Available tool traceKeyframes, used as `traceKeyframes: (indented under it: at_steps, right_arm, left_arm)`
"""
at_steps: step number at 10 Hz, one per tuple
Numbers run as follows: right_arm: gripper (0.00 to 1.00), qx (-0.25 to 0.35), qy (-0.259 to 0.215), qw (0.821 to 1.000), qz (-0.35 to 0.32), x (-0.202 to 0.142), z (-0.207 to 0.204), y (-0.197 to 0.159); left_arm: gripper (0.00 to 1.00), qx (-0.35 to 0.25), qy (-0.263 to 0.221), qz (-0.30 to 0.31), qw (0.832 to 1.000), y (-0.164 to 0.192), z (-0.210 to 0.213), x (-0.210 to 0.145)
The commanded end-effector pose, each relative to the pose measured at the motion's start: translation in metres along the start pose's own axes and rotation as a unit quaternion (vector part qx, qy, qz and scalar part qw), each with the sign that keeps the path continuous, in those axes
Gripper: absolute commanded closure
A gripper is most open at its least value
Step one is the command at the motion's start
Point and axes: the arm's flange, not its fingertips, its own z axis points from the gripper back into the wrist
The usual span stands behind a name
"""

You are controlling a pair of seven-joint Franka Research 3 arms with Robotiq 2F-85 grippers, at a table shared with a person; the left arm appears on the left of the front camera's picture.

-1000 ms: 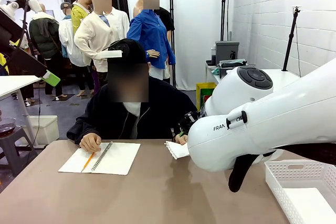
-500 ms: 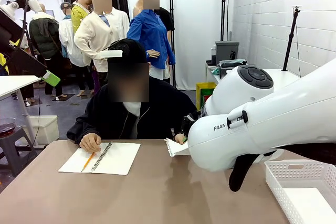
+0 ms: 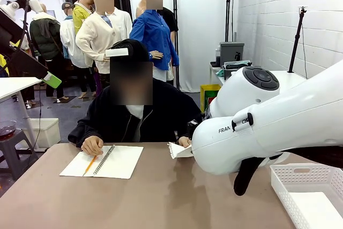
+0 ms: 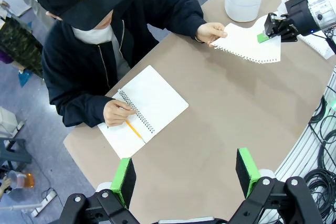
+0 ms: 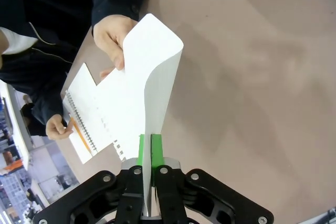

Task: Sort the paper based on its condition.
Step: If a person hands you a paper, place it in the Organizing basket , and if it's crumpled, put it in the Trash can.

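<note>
The right claw [image 5: 150, 142] has its green pads pressed shut on the near edge of a loose sheet of paper [image 5: 142, 87]. The sheet is held up off the tabletop [image 3: 161, 202] between the claw and the person's hand [image 5: 113, 38], which pinches the far corner, and it bows between the two. Its ragged, hole-torn edge faces the side where the open spiral notebook [image 4: 144, 108] lies. The handover looks half made: the claw has the sheet and the person has not let go. To do it well, the claw should hold firm and wait for the hand's release. It should then draw back along the sheet's plane rather than across it, since thin paper pinched at both ends may tear or crease. The left claw [image 4: 185, 174] hangs wide open above the tabletop, holding nothing. A white slotted basket [image 3: 305, 186] near the right arm looks a likely destination.
</note>
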Motion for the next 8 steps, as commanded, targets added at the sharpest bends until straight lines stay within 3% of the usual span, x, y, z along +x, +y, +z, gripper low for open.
traceKeyframes:
  at_steps: [1, 5, 8]
  right_arm:
    - [1.0, -0.002, 0.007, 1.0, -0.004, -0.001, 0.008, -0.002]
    - [1.0, -0.006, 0.022, 1.0, 0.002, 0.003, 0.033, 0.002]
    - [1.0, 0.002, 0.056, 0.997, 0.049, 0.02, 0.072, 0.01]
  left_arm:
    - [0.0, 0.0, 0.001, 0.0, 1.0, 0.0, 0.0, -0.001]
    - [0.0, 0.0, 0.001, 0.0, 1.0, 0.0, 0.0, -0.001]
    - [0.0, 0.0, 0.001, 0.0, 1.0, 0.0, 0.0, -0.001]
